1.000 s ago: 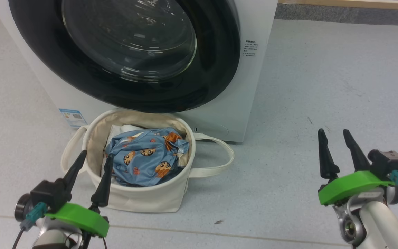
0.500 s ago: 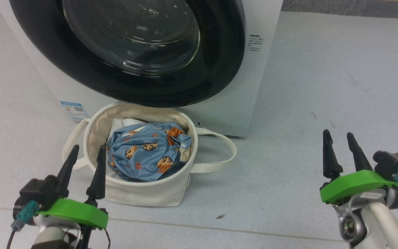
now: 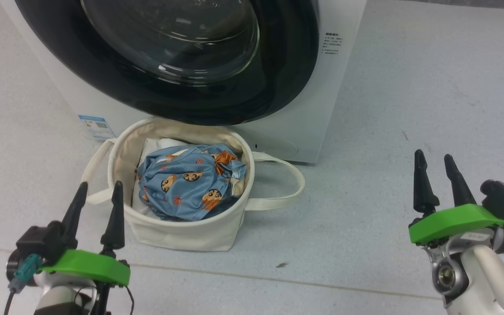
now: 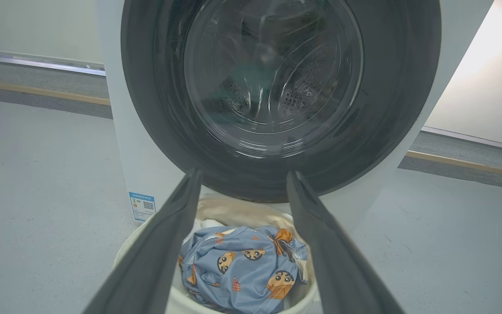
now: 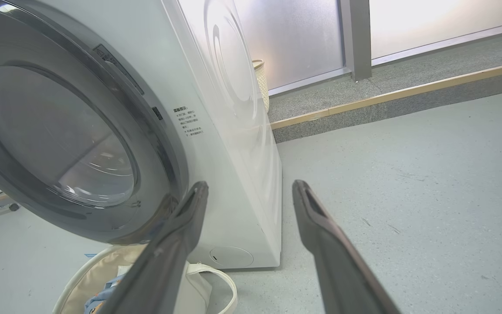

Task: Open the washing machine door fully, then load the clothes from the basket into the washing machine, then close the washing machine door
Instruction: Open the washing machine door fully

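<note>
1. Since the earlier frame the head camera is tilting, so the whole scene is sliding up the head view. Beyond that, the left gripper [image 3: 100, 186] is drawing back from the basket [image 3: 182, 238]: its right finger is still overlapping the basket's left wall in the head view. The right gripper [image 3: 432, 155] is barely shifting against the floor.
2. Both grippers are standing spread wide, fingers pointing toward the machine, and are holding nothing.
3. The clothes [image 3: 190, 183], a blue bundle printed with orange-brown cartoon faces, are lying bunched inside the basket, with a white padded cloth [image 3: 160, 145] showing at the basket's rear.
4. The washing machine [image 3: 344, 96] is standing close behind the basket. The washing machine door [image 3: 282, 78] is sitting shut, its black rim overhanging the basket's back rim in the head view.
5. The opening step is not yet done, so the door is the likely target. It is lying above and behind the basket, up and forward from both grippers. Being round, it is offering no long axis, and I cannot tell the hinge side.
6. The right gripper is waiting well to the basket's right, facing the door's right edge, where a dark slot [image 5: 118, 69] is showing. The left gripper is nearer the clothes.
</note>
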